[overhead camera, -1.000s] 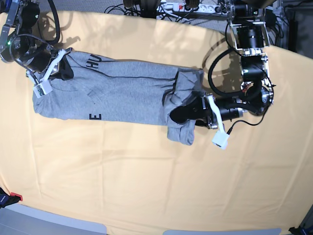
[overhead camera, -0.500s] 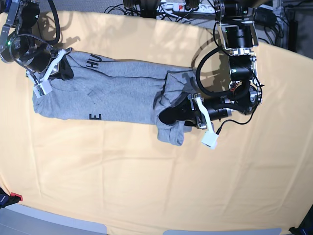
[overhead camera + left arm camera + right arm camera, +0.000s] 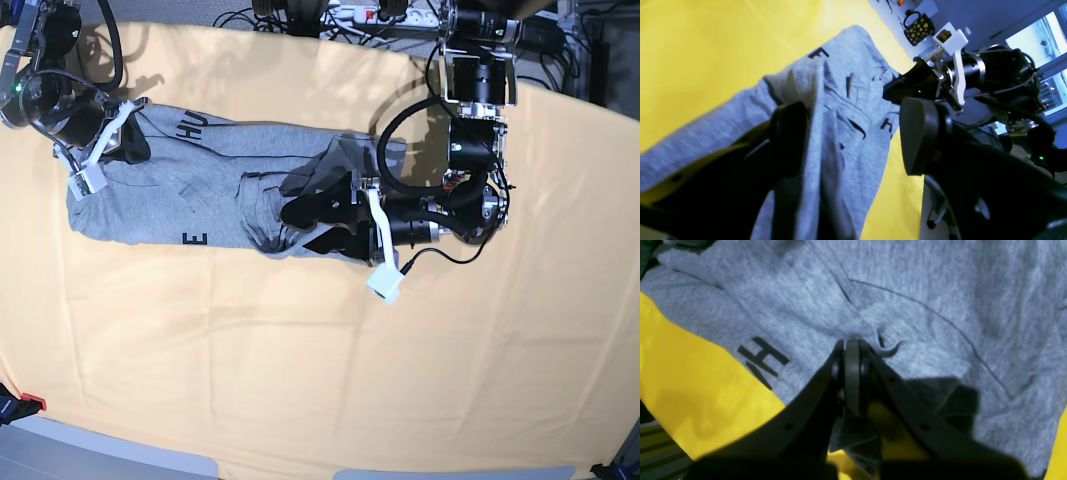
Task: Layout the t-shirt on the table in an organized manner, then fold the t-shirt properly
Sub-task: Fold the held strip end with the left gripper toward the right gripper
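The left gripper [image 3: 305, 228], on a forearm reaching sideways from the base view's right, has its jaws spread wide apart, while the right gripper [image 3: 851, 351], at the far left of that view, has its fingers pressed together.

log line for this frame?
fold in progress | right gripper shut on t-shirt near lettering | left gripper open, fabric between jaws

The t-shirt [image 3: 923, 306] is a soft, matt heathered grey knit cloth with flat black print, lying on the matt yellow table [image 3: 300, 380] cloth, and the fingers [image 3: 920, 133] above the t-shirt look smooth black plastic.
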